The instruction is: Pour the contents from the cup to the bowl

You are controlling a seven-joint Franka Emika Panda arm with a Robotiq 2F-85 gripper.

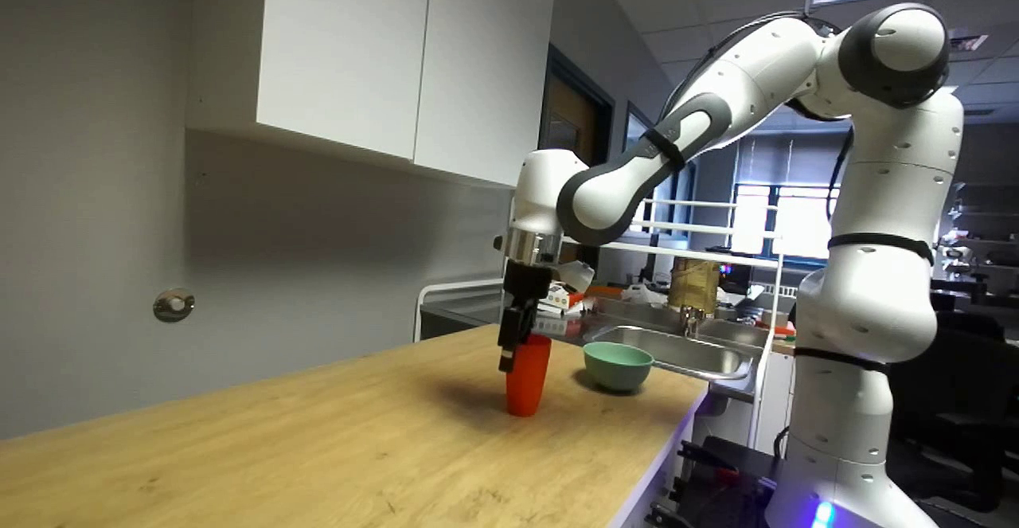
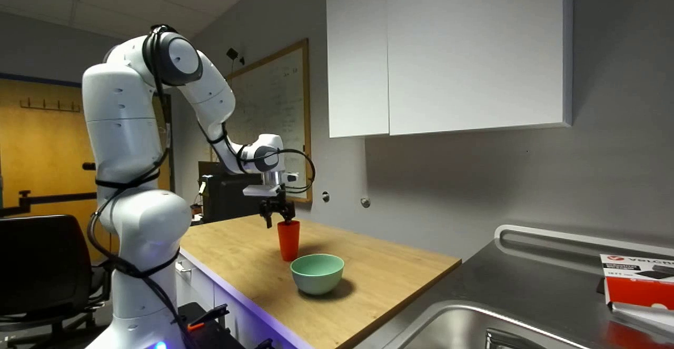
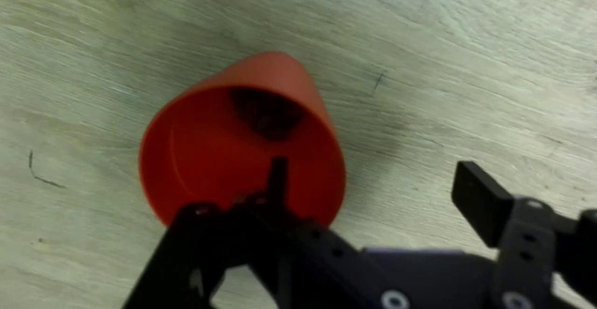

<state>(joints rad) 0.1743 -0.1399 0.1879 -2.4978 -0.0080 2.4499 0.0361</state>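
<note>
The red-orange cup (image 1: 529, 385) stands upright on the wooden counter in both exterior views (image 2: 289, 242). My gripper (image 1: 513, 349) points down at the cup's rim and also shows in an exterior view (image 2: 278, 220). In the wrist view the gripper (image 3: 378, 192) is open. One finger is inside the mouth of the cup (image 3: 280, 73), the other is outside, apart from the wall. Something dark shows at the cup's bottom; I cannot tell what. The green-teal bowl (image 1: 618, 365) stands upright beside the cup, nearer the sink (image 2: 317, 276); it is out of the wrist view.
The wooden counter (image 1: 318, 448) ends at a sink (image 1: 677, 349) beyond the bowl. White wall cabinets (image 1: 414, 58) hang above the counter. A grey wall (image 2: 447, 180) runs behind it. A red and white box (image 2: 640, 283) lies by the sink.
</note>
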